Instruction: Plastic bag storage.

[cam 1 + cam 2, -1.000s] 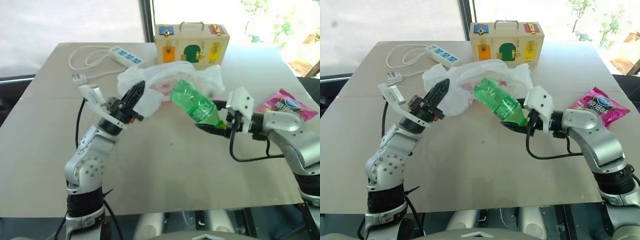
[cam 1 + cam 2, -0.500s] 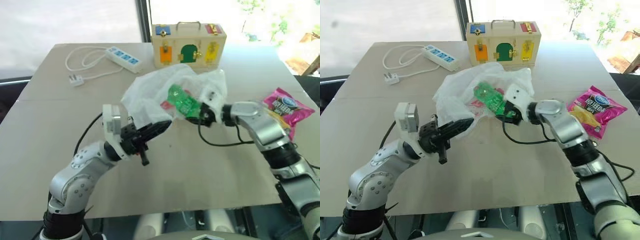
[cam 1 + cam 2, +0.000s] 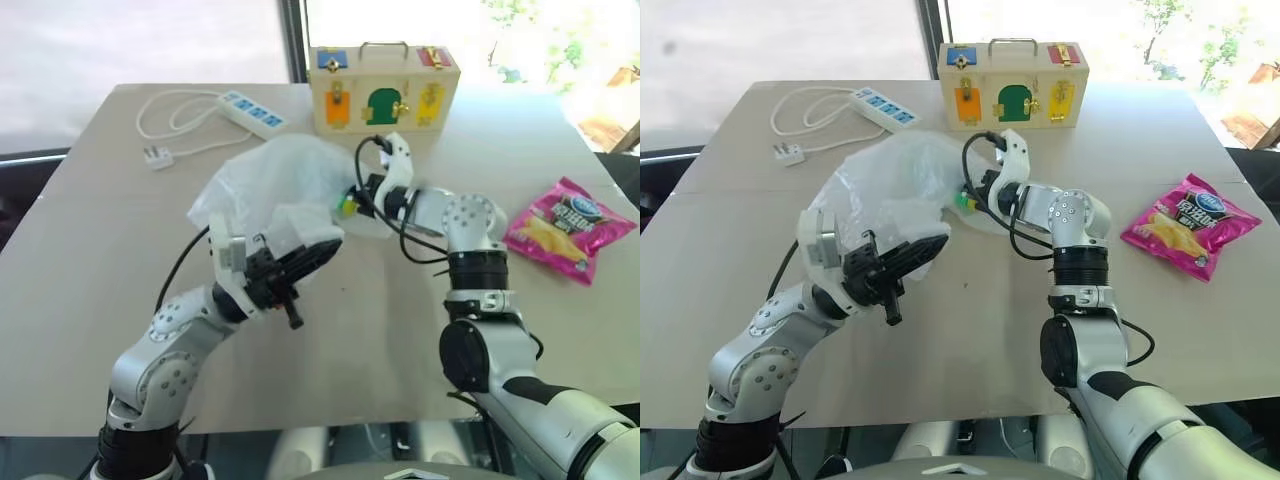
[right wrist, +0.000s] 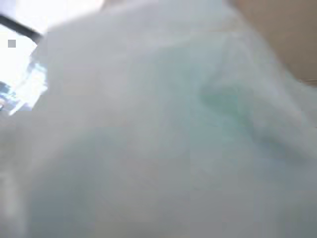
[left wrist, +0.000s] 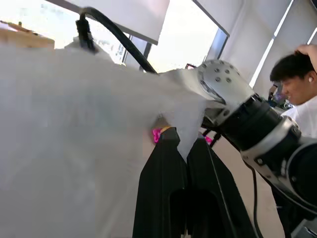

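The left gripper's black fingers are pressed together on a fold of the plastic bag, pinching its lower edge well above the counter. From that pinch the translucent white bag billows up and away from the fingertips, draped over the space between the two arms and resting on the counter beyond the left fingers. The right gripper reaches into the bag's far side, its fingers hidden by the film, so whether they are spread or closed cannot be told; a green bottle shows at the bag's mouth just beside that wrist. Well off to the right of the right arm lies a pink chip packet. Farther back, beyond the bag, stands a wooden box with coloured doors, and to its left a white power strip with coiled cord. In the left wrist view a person sits past the right arm.
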`<action>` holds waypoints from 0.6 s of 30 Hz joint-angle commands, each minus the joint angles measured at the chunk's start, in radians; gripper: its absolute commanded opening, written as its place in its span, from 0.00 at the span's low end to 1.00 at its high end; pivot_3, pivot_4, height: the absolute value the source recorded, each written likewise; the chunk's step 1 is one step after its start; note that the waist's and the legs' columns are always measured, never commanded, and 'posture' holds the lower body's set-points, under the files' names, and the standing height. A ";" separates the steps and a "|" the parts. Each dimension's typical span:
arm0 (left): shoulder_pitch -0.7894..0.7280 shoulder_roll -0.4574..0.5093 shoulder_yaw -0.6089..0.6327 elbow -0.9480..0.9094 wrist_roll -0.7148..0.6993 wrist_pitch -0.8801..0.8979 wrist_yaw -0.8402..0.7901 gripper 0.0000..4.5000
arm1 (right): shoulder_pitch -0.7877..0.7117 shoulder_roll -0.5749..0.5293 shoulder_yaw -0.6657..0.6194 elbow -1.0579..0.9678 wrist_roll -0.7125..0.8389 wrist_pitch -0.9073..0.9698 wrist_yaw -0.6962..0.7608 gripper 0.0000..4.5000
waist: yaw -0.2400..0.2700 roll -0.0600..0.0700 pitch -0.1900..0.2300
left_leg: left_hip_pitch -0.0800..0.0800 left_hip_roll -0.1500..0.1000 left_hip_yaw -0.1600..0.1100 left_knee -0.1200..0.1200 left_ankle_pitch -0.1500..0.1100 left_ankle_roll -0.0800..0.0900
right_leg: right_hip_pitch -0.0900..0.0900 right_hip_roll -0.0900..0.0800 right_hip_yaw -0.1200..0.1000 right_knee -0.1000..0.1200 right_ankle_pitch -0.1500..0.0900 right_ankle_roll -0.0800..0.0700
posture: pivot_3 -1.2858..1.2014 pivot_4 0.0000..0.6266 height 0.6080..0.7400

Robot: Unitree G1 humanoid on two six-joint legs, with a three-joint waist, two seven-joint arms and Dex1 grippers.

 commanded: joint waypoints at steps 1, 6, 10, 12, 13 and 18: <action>-0.052 -0.040 0.097 0.030 -0.064 -0.041 0.063 0.00 | 0.073 -0.037 0.079 -0.128 -0.010 -0.070 0.065 0.98 | -0.005 0.000 0.000 | 0.000 0.001 0.000 0.000 0.000 0.000 | 0.000 0.001 0.000 0.000 0.000 0.000 | 0.52 0.24 1.00; -0.135 -0.071 0.241 0.093 -0.205 -0.046 0.153 0.00 | 0.210 -0.301 0.253 -0.324 0.033 -0.060 0.383 0.98 | -0.004 0.001 0.000 | 0.001 0.001 0.001 0.002 -0.002 0.004 | 0.001 0.006 0.001 0.002 0.000 0.000 | 0.52 0.24 1.00; -0.153 -0.062 0.337 0.116 -0.301 -0.042 0.218 0.00 | 0.326 -0.595 0.347 -0.477 0.006 -0.139 0.628 0.98 | 0.001 0.000 0.001 | 0.000 0.001 0.000 0.003 -0.003 0.006 | 0.003 0.006 -0.001 -0.001 0.000 0.001 | 0.52 0.24 1.00; -0.126 -0.049 0.373 0.116 -0.336 -0.031 0.232 0.00 | 0.357 -0.703 0.307 -0.522 0.037 -0.180 0.729 0.98 | -0.002 0.000 0.001 | 0.000 0.001 0.001 0.003 -0.004 0.007 | 0.003 0.005 -0.001 -0.002 0.000 0.001 | 0.52 0.24 1.00; -0.115 -0.043 0.383 0.113 -0.345 -0.029 0.236 0.00 | 0.365 -0.731 0.285 -0.531 0.057 -0.191 0.755 0.98 | -0.004 0.000 0.001 | 0.000 0.001 0.001 0.003 -0.004 0.007 | 0.003 0.005 0.000 -0.002 0.000 0.001 | 0.52 0.24 1.00; -0.071 -0.028 0.396 0.105 -0.358 -0.033 0.252 0.00 | 0.319 -0.798 0.142 -0.478 0.098 -0.185 0.703 0.98 | -0.002 0.000 0.001 | 0.002 0.003 0.002 0.004 -0.004 0.007 | 0.003 0.006 0.001 0.000 0.000 0.001 | 0.52 0.24 1.00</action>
